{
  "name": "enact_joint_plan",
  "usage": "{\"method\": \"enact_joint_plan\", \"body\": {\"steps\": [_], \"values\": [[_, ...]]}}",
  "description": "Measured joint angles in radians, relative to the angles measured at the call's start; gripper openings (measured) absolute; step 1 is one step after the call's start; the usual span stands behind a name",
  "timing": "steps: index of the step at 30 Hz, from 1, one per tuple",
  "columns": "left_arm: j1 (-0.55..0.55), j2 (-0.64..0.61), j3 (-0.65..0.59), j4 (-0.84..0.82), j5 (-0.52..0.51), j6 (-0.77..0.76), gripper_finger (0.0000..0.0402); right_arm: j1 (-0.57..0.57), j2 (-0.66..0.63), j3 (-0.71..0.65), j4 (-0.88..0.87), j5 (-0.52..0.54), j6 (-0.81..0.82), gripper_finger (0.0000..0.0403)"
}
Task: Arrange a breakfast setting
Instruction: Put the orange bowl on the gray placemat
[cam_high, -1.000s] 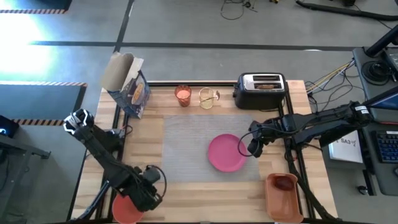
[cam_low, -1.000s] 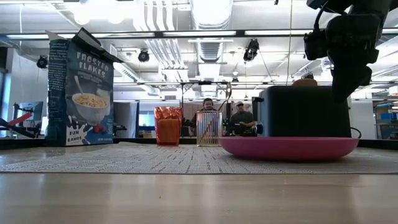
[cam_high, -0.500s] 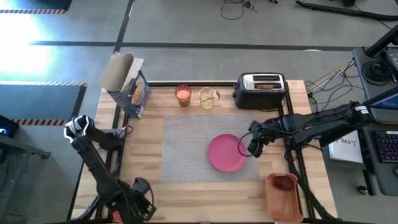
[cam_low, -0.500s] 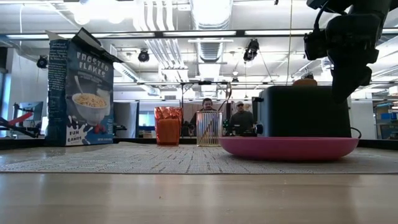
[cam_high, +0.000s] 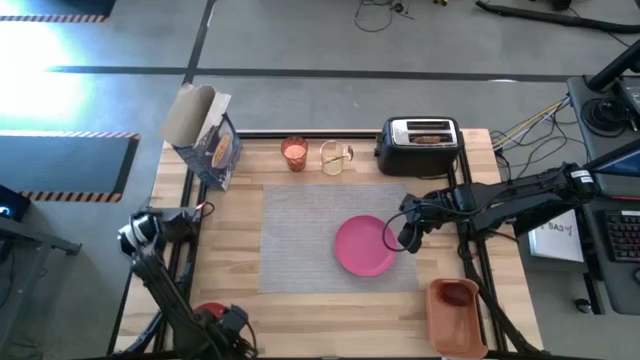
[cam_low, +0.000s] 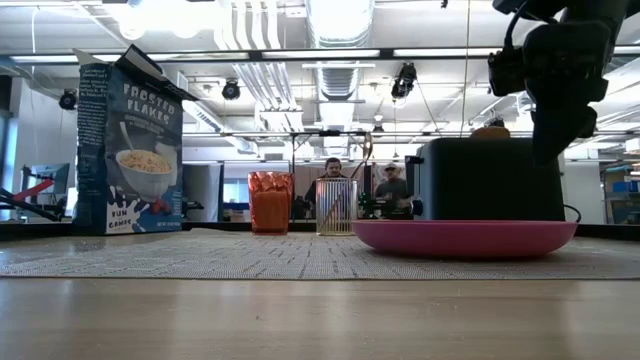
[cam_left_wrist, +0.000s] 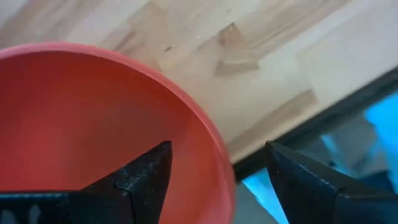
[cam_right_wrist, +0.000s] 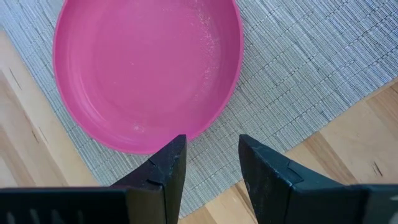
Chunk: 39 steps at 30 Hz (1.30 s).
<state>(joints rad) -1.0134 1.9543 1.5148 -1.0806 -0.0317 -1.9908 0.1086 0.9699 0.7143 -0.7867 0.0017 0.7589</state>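
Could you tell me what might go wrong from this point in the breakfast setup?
1. The orange-red bowl sits at the wooden table's near-left edge with the left gripper straddling its rim; a clumsy grab could tip it off.
2. The right gripper hangs beside the round pink plate and could nudge it.

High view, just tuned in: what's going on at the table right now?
The left gripper is at the table's near left corner, jaws straddling the rim of the orange-red bowl and spread, not clamped. The right gripper hovers at the pink plate, which lies on the grey placemat. The glass of drink and the toaster stand along the far edge.
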Motion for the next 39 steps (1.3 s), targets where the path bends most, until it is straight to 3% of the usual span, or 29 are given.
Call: {"method": "enact_joint_plan", "body": {"steps": [7,21,31,39], "values": [[0.005,0.100,0.130,-0.122,-0.001,0.121,0.0194,0.000,0.000,0.000,0.010,0.000,0.000,0.0137],[0.011,0.124,0.154,-0.150,-0.001,0.177,0.0007,0.000,0.000,0.000,0.014,0.000,0.000,0.0137],[0.059,0.120,0.228,-0.258,-0.013,0.301,0.0001,0.000,0.000,0.000,0.015,0.000,0.000,0.0137],[0.175,0.118,0.286,-0.382,-0.135,0.597,0.0001,0.000,0.000,0.000,0.015,0.000,0.000,0.0137]]}}
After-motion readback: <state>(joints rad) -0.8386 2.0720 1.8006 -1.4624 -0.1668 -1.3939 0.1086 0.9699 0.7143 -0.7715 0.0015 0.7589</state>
